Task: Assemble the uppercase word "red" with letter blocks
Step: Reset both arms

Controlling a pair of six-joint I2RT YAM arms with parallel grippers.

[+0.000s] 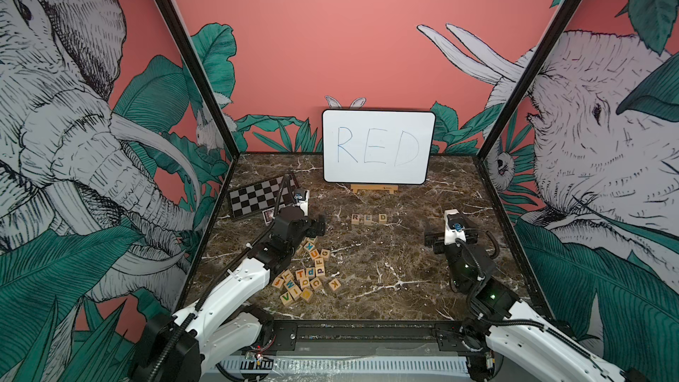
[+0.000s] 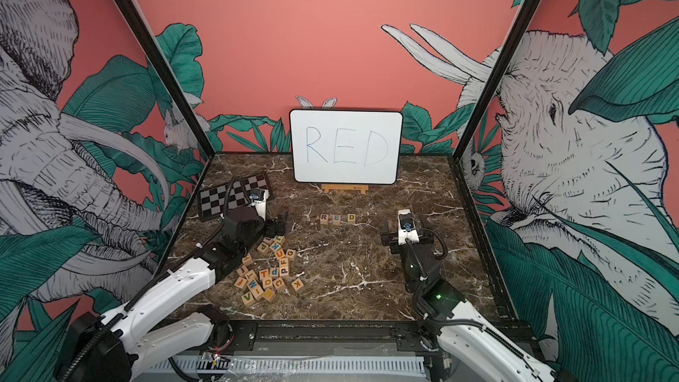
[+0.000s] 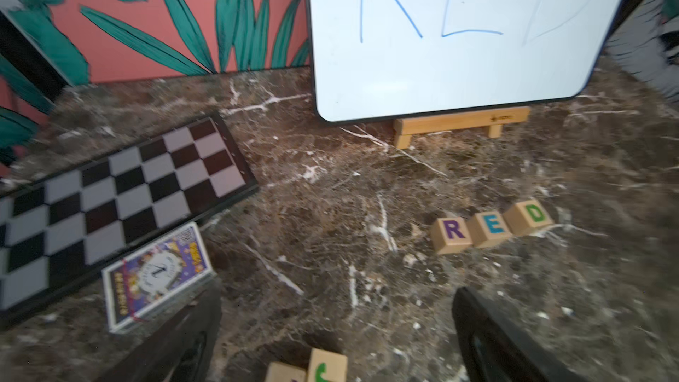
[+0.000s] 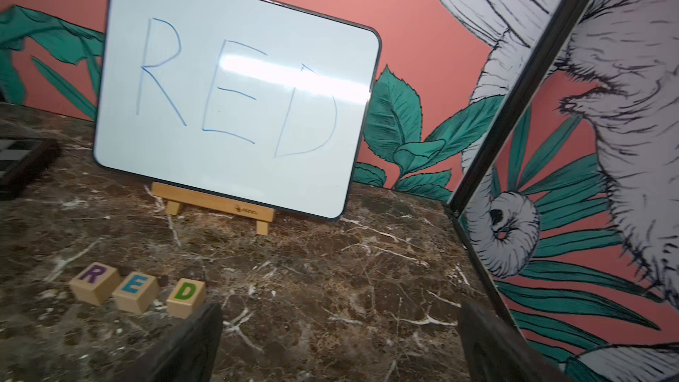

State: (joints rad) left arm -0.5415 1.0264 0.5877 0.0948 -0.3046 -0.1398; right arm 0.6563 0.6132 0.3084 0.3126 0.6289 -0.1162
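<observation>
Front rail [image 1: 367, 334]: black, running along the near edge of the marble table [image 1: 385, 273]; both white arms reach away from it.
Loose letter blocks [image 1: 305, 275]: a jumbled heap of pale wooden cubes on the left side of the table, just beside the left arm and partly hidden under it; one cube showing K lies a little apart.
Left gripper [image 3: 336, 328]: released, jaws spread wide with nothing between them, over the far end of the heap and pointing toward the row of three.
Right gripper [image 4: 341, 347]: released as well, jaws wide and empty, over bare marble on the right, apart from the row.
Word RED [image 1: 368, 219]: three cubes side by side in a short row near the table's middle, in front of the whiteboard, free of both grippers.
R block [image 3: 451, 233]: purple letter, left end.
E block [image 3: 490, 229]: teal letter, middle.
D block [image 3: 529, 216]: green letter, right end.
Whiteboard [image 1: 378, 146]: propped on a small wooden easel [image 1: 374, 189] against the back wall, RED handwritten in blue.
Checkered board [image 1: 257, 198]: flat at far left; a small printed box [image 3: 158, 277] lies at its near edge.
</observation>
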